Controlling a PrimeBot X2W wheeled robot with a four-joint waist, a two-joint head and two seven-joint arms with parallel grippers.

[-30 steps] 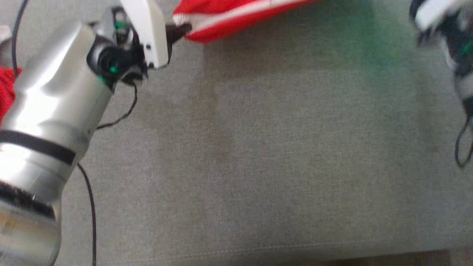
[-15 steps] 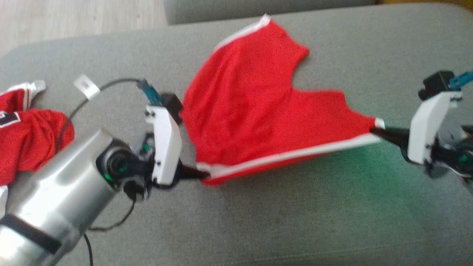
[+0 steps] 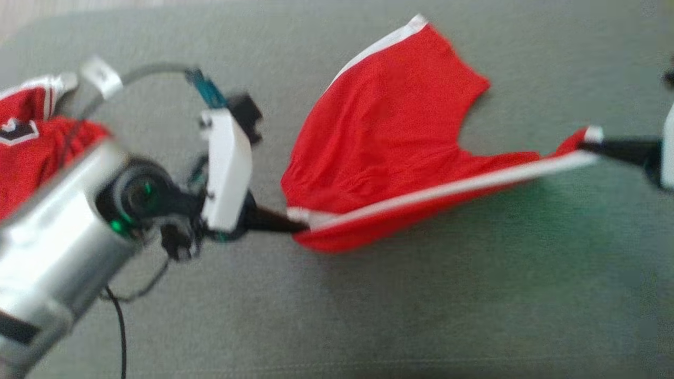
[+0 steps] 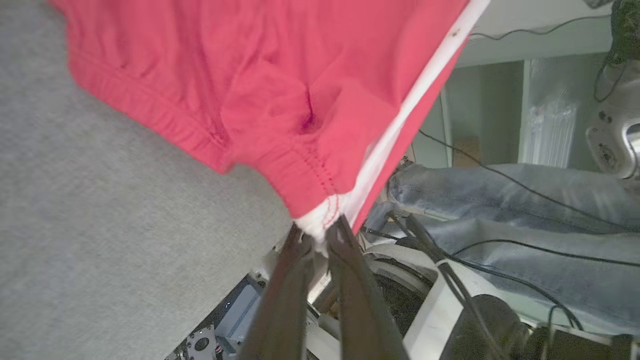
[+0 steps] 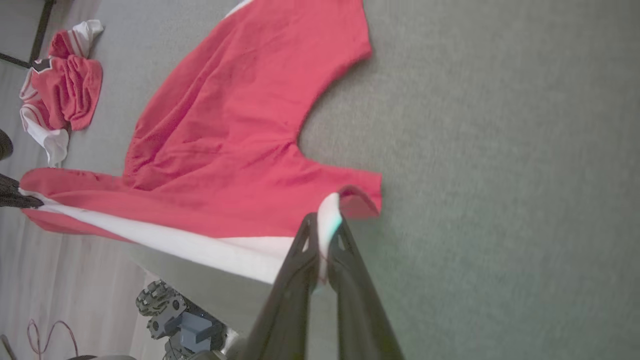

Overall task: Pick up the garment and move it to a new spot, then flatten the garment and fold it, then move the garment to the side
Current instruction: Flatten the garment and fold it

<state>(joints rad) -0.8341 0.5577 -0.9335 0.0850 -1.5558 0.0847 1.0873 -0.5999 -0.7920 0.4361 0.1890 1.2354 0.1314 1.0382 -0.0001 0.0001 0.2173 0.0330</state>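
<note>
My left gripper (image 3: 297, 227) is pressed together on the corner of the red shorts (image 3: 389, 131), where the elastic waistband (image 4: 150, 107) meets the white side stripe (image 3: 447, 187). The left wrist view shows white cloth bunched between my two dark fingers (image 4: 286, 290). My right gripper (image 3: 590, 145) is closed on the other end of that stripe, at the leg hem (image 5: 357, 197), and a small flap of hem curls over beside the tips. The striped side therefore runs taut between my two grippers. The far leg (image 3: 421, 68) and the rest of the shorts trail down onto the grey upholstered surface (image 3: 421, 305). The head view is blurred, so I can only say the near edge seems to hang clear of that surface; the shadow beneath it suggests so.

I judge the cloth to be thin, light and limp. It sags and creases wherever I do not pull, and it will not hold a shape by itself. It looks smooth, perhaps slippery, so a pinch on bare cloth could creep out. The stitched corners are the better holds, since doubled hem and elastic give my fingers something thick to bite. A second red garment (image 3: 26, 152) lies crumpled well apart on my left, and I should lay the shorts down clear of it.
</note>
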